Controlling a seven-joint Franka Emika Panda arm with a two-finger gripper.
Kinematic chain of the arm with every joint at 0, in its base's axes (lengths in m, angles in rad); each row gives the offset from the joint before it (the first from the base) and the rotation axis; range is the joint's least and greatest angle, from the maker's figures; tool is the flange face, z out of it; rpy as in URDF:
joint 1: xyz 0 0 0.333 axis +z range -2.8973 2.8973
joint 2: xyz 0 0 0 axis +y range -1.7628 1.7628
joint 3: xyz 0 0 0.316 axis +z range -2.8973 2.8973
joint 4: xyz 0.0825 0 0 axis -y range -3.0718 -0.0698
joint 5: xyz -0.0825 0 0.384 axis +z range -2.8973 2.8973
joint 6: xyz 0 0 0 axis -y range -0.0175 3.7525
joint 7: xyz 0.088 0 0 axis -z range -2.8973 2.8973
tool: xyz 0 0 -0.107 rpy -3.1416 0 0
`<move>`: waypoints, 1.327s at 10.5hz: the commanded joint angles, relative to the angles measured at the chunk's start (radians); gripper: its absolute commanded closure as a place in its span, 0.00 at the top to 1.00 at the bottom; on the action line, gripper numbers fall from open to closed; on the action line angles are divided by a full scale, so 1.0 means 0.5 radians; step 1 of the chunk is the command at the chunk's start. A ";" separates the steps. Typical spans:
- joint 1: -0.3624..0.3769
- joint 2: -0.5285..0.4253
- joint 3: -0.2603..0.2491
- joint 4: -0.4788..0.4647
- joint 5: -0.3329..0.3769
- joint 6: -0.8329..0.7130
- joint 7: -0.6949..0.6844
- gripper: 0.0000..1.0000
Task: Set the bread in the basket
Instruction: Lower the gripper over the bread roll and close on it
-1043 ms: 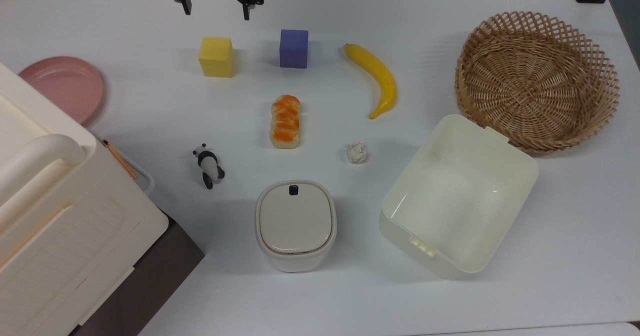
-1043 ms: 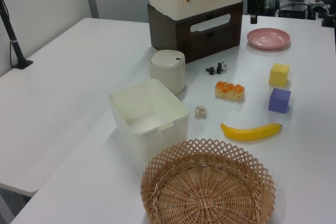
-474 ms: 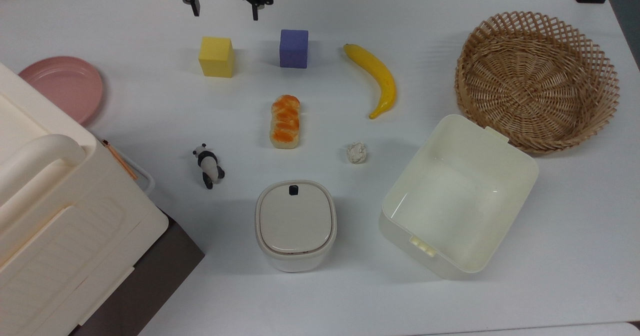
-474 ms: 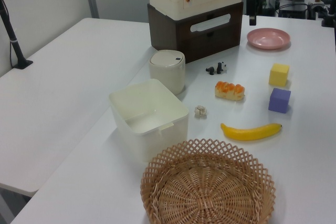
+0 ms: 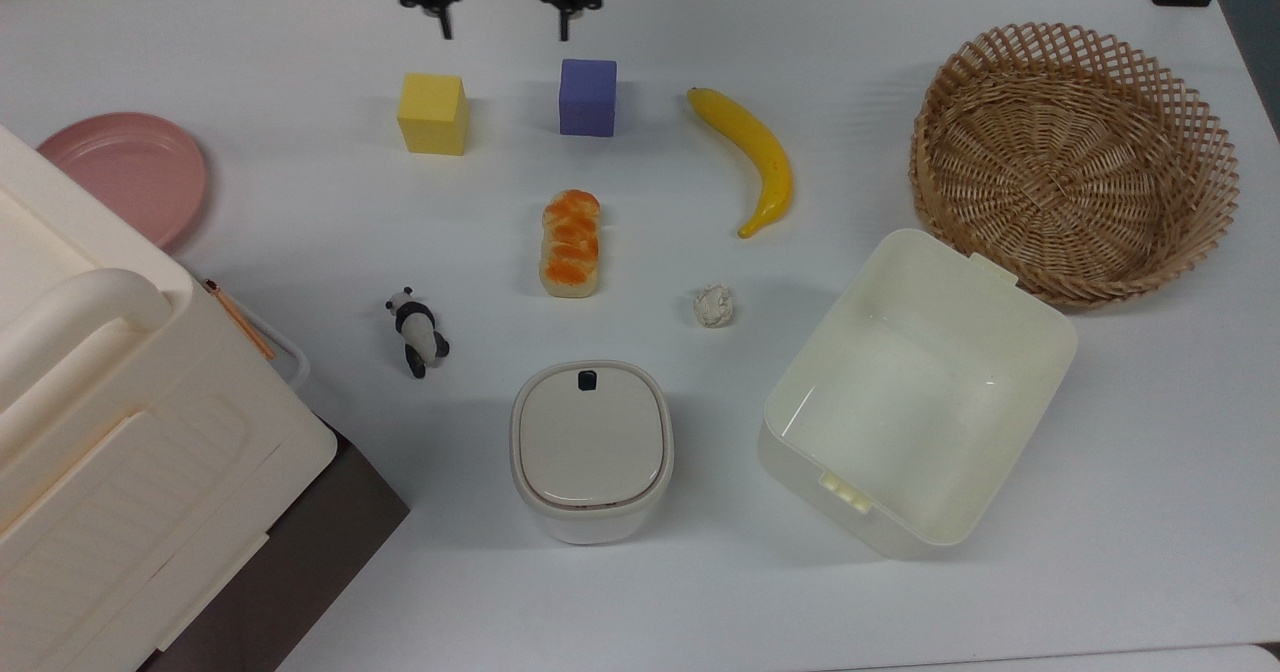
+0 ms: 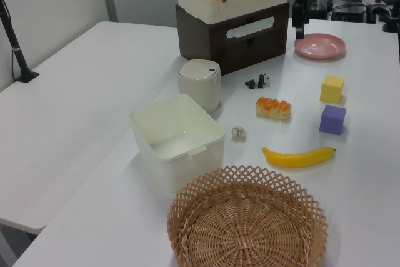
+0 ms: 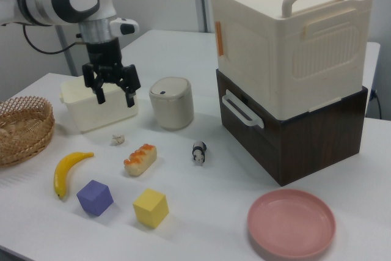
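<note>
Wicker fills the near edge of the left view: the large round shallow basket of tan woven cane (image 6: pixel 247 223) sits closest, holding nothing. Just beyond it, toward the left view's left, stands the cream square plastic tub (image 6: pixel 177 139), and toward the left view's right lies the long yellow banana (image 6: pixel 299 156). A small whitish paper ball (image 6: pixel 238 132) rests between tub and banana. Farther on lies the small oblong toy bread with cream sides and a glossy orange-brown top (image 6: pixel 273 107), flat on the white table (image 6: pixel 87 85), touching nothing and well apart from the basket. Beside it, to the left view's right, sit a purple foam cube (image 6: pixel 332 119) and a yellow foam cube (image 6: pixel 332 89); a little panda figure (image 6: pixel 258 81) and a lidded round white bin (image 6: pixel 200 84) lie on its other side. Farthest back are a pink plate (image 6: pixel 319 45) and a cream storage box stacked on a dark brown one (image 6: pixel 232 10).

The step in hand looks like the approach: nothing is grasped. The black two-finger gripper (image 7: pixel 113 91) hangs from the arm well above the table, pointing straight down, its fingers spread wide and holding nothing. In the top view it hovers at the far edge, beyond the two cubes. Next it likely needs to travel over the bread, descend, and straddle the loaf's narrow width.
</note>
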 commanded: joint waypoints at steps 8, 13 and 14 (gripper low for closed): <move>0.067 0.125 -0.011 -0.357 -0.046 0.472 0.024 1.00; 0.085 0.524 -0.011 -0.342 -0.089 0.872 0.113 1.00; 0.110 0.585 -0.011 -0.345 -0.089 0.948 0.116 1.00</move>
